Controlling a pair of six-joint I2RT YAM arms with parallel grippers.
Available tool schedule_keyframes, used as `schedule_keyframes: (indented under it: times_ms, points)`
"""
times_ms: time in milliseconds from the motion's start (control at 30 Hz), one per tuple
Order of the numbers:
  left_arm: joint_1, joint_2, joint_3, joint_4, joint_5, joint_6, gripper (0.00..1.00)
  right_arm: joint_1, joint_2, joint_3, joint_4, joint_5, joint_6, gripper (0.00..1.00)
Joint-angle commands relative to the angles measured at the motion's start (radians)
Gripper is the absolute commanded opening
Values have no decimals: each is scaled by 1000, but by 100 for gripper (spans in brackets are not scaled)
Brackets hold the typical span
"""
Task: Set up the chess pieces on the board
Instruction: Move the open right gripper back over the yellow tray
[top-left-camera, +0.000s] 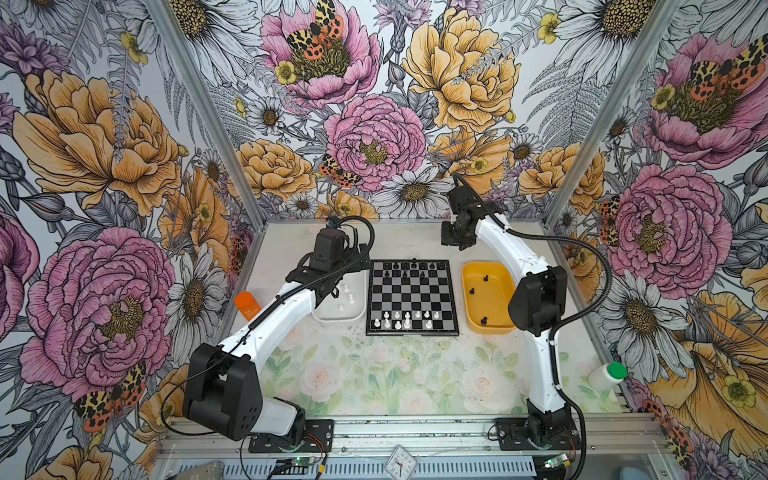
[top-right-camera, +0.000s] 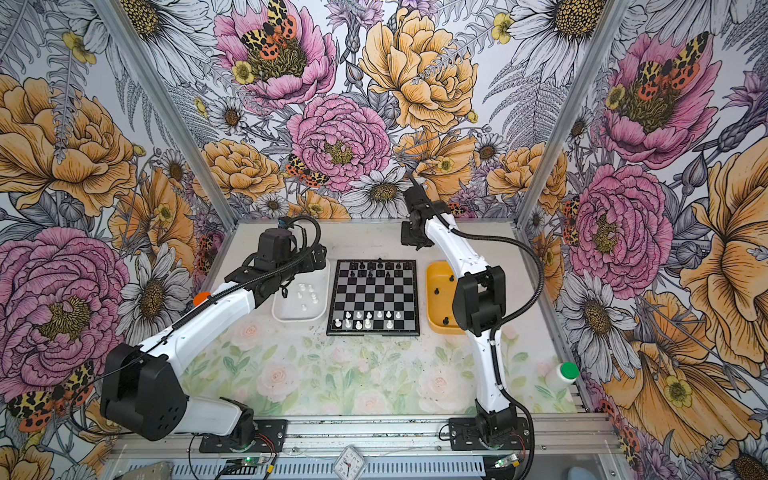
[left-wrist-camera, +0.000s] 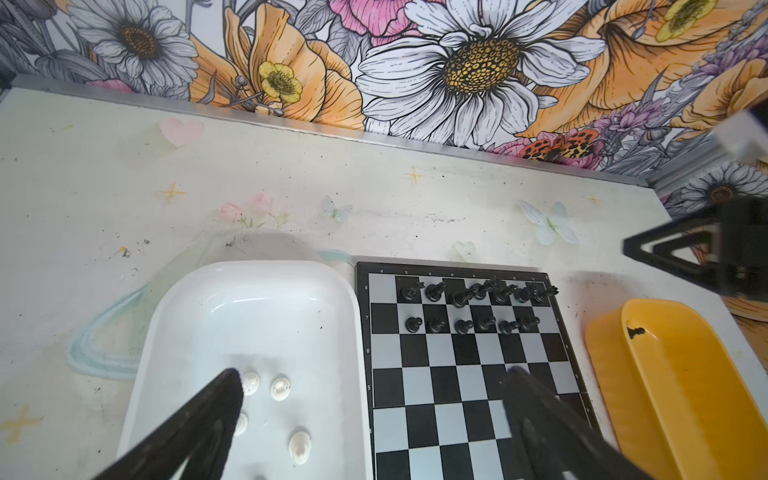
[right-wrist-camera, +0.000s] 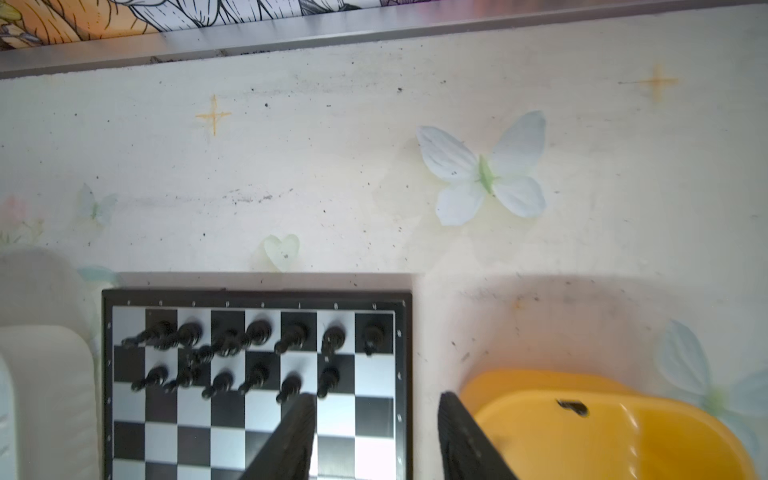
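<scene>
We see the board (top-left-camera: 411, 297) mid-table, btwn a white tray (top-left-camera: 338, 318) on its left and a yellow tray (top-left-camera: 492, 301) on its right. Black pieces (top-left-camera: 411, 268) stand on the 2 far rows and white pieces (top-left-camera: 401, 321) on the 2 near rows. Loose white pieces (top-left-camera: 348, 296) sit in the white tray, and 3 loose black pieces (top-left-camera: 484, 320) in the yellow tray. L claw (left-wrist-camera: 374, 374) hangs wide open, empty, over the white tray's board-side edge. R claw (right-wrist-camera: 376, 399) hovers w/ jaws apart, holding nothing, above the board's far right corner.
</scene>
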Motion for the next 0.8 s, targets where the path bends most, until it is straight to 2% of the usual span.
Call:
schedule_keyframes:
  times_ms: [0, 100, 200, 367, 567, 767]
  points:
    - [-36, -3, -15, 53, -88, -76, 99, -27, -159, -158, -23, 79, -30, 51]
    - [-125, 17, 13, 58, -175, -74, 99, -55, -290, -353, -17, 85, -11, 51]
    - [-202, 66, 49, 72, -200, -63, 99, -73, -409, -537, -8, 71, -8, 51]
    - [-277, 190, 138, 73, -207, -86, 99, -105, -563, -773, 12, 15, -1, 51]
    - [-372, 302, 251, 74, -228, -57, 99, -124, -643, -920, 83, -92, 29, 48]
    - [-408, 312, 263, 81, -207, -16, 99, -123, -658, -1020, 158, -126, 64, 44]
